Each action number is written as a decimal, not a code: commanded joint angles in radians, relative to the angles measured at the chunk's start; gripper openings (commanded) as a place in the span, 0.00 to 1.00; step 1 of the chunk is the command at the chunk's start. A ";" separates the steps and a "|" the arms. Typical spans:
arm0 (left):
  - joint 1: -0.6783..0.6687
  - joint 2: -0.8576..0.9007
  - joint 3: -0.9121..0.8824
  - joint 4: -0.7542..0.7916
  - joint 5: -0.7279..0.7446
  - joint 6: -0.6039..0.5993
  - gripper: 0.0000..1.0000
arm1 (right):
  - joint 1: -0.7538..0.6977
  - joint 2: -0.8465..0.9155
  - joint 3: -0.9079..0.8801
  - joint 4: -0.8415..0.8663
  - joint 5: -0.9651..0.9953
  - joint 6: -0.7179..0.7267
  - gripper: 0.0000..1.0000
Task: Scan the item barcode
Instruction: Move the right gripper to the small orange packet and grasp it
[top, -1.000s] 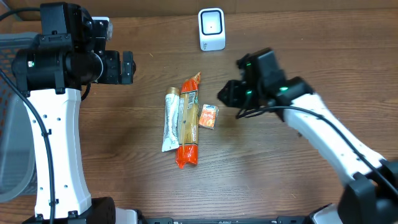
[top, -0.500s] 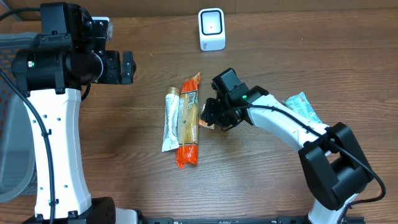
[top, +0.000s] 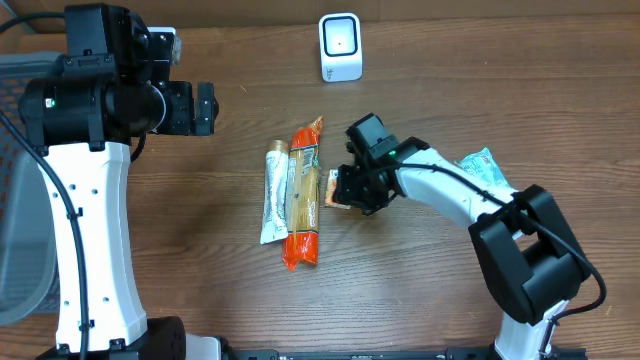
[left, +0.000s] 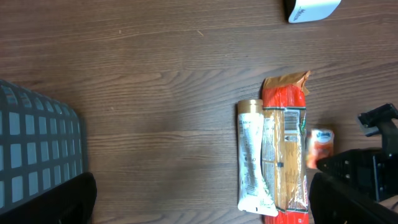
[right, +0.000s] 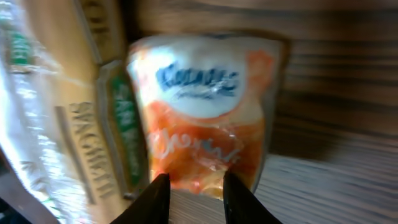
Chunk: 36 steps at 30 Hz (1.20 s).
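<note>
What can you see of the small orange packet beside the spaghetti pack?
The small orange packet is a glossy plastic pouch, orange with a white oval patch bearing blue lettering. It lies flat on the wooden table, close beside the spaghetti pack; whether they touch is unclear. The right gripper sits at its lower edge, but a firm grip cannot be confirmed.

A spaghetti pack (top: 303, 195) lies against a white tube (top: 274, 196), with a grey basket (top: 18, 250) far left.

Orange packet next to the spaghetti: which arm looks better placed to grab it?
Right. Its gripper sits right at the orange packet, fingers at its near edge. The left gripper hangs open, well away across the table.
</note>
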 joint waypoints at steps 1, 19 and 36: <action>0.002 -0.002 0.015 0.004 -0.003 0.012 1.00 | -0.052 0.003 0.002 -0.037 0.013 -0.111 0.30; 0.002 -0.002 0.015 0.004 -0.003 0.012 1.00 | -0.151 0.003 0.113 -0.129 -0.039 -0.478 0.50; 0.002 -0.002 0.015 0.004 -0.003 0.012 1.00 | -0.159 0.125 0.114 -0.161 -0.058 -0.636 0.35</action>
